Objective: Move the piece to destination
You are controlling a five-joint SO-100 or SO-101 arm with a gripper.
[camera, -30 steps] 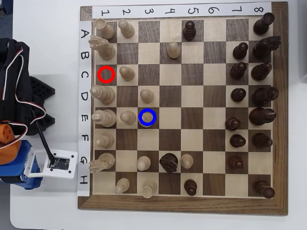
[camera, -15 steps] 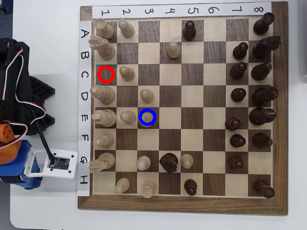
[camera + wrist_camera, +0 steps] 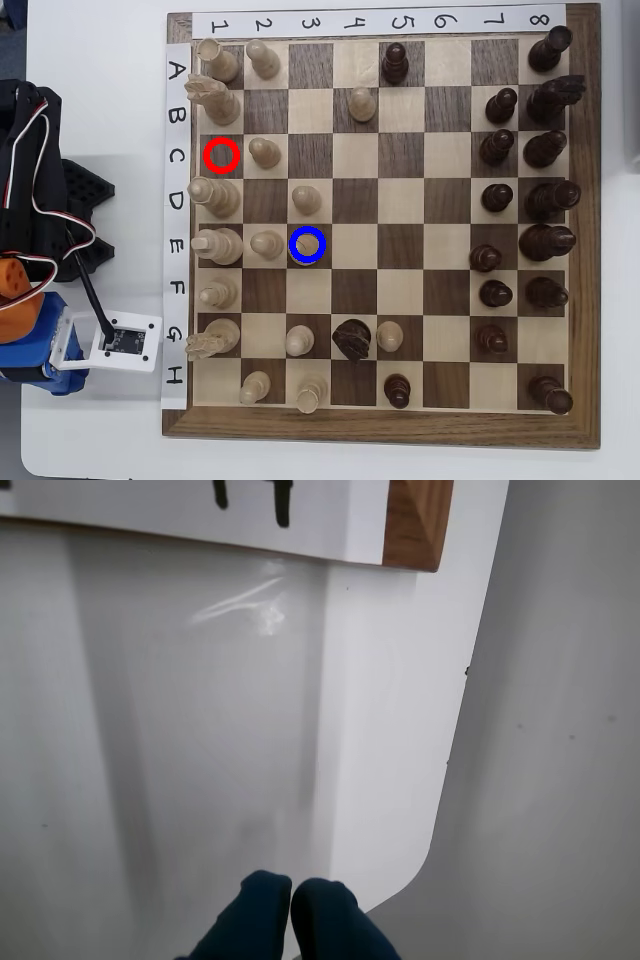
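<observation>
Overhead view of a chessboard on a white bench, with a robot arm folded up off the board's left edge.

The destination is a dark square ringed in blue, in row E, column 3. A small pale round top fills the ring: this appears to be the piece, standing upright inside the blue circle, apart from the pale pawns on the squares just beside it. A red circle marks a dark square in row C, column 1, and that square is empty.

The wrist view shows the hand at the bottom edge, its two dark blue fingers closed against each other with nothing between them. Below it lies only bare bench, with a corner of the board's wooden rim at the top of that view. The hand is well apart from the piece.

Judged from this, the move looks finished: the piece is on its marked square and released, and the arm is off the board. Nothing seems left beyond the arm settling at rest.
</observation>
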